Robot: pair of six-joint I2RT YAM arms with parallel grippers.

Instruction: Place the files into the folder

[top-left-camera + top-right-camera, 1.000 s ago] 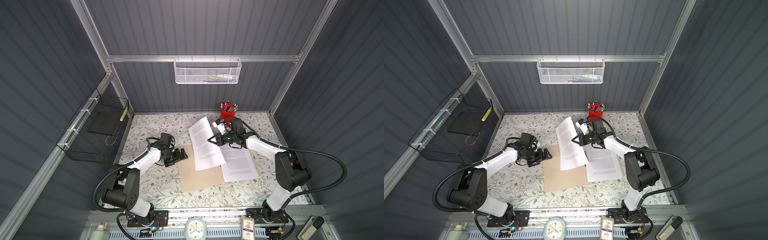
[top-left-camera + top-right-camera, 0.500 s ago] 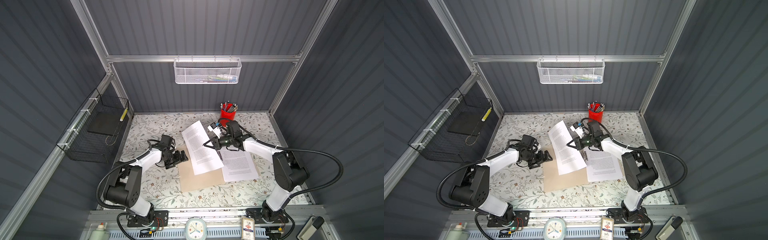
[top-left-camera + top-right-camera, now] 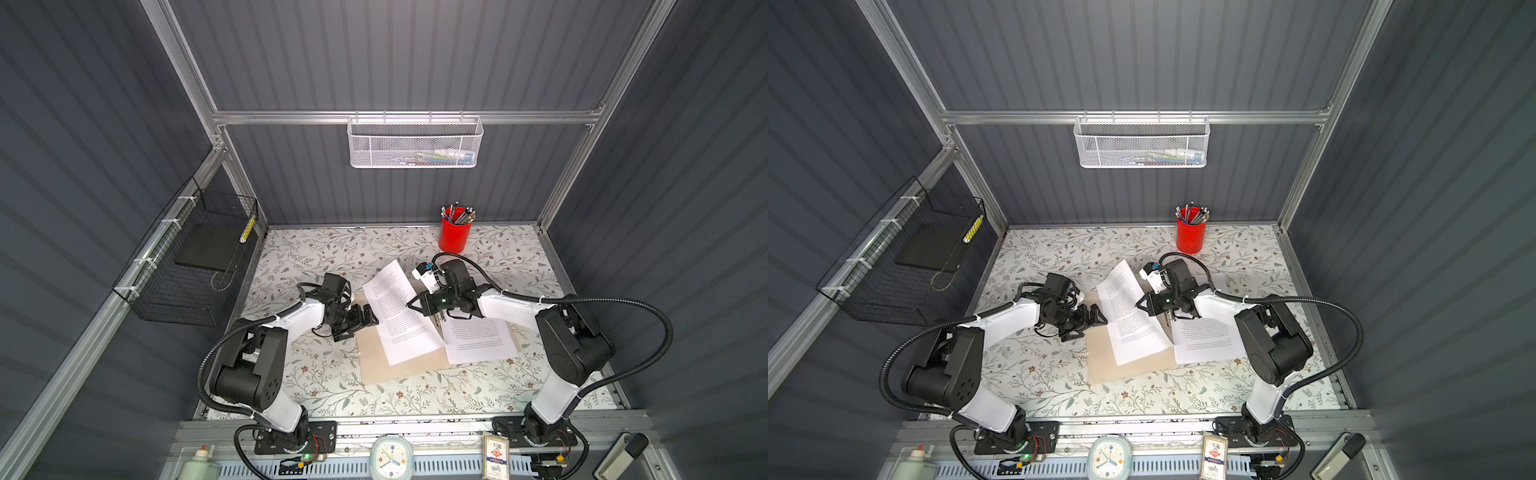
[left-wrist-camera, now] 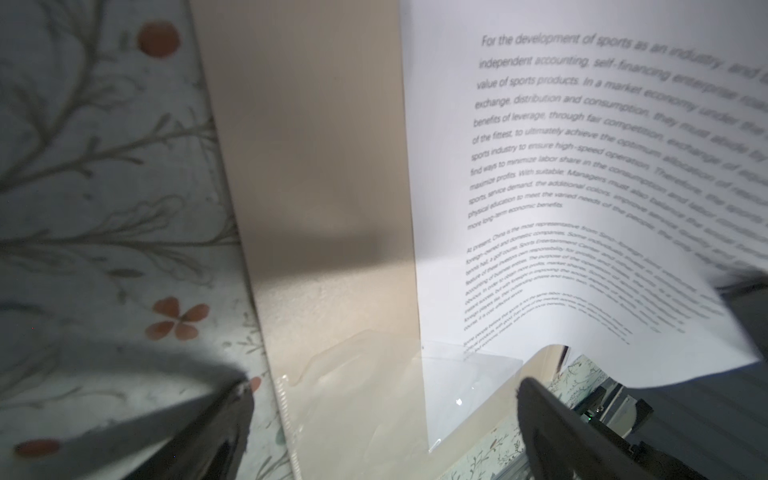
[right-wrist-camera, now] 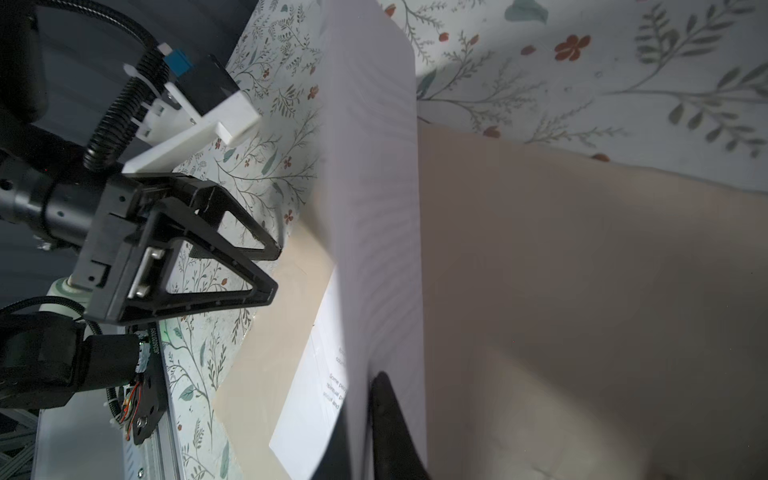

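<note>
- Folder (image 3: 395,370) lies open and flat on the table (image 3: 316,253), tan inside up, with part of its left half bare.
- Right hand (image 3: 408,305) is pinched narrow on the right edge of a printed sheet (image 3: 399,316). In the right wrist view the paper passes between its fingers (image 5: 388,419).
- The sheet bows up at the grip. Its near part rests on the folder's left half, and its far corner reaches past the folder over the table.
- Left hand (image 3: 362,322) is spread wide and holds nothing, just beside the sheet. In the left wrist view the folder's left edge runs between its fingers (image 4: 216,419).
- Second sheet (image 3: 478,340) lies flat on the folder's right half.
- Red cup (image 3: 455,237) of pens stands near the table's back edge, well apart from the folder.
</note>
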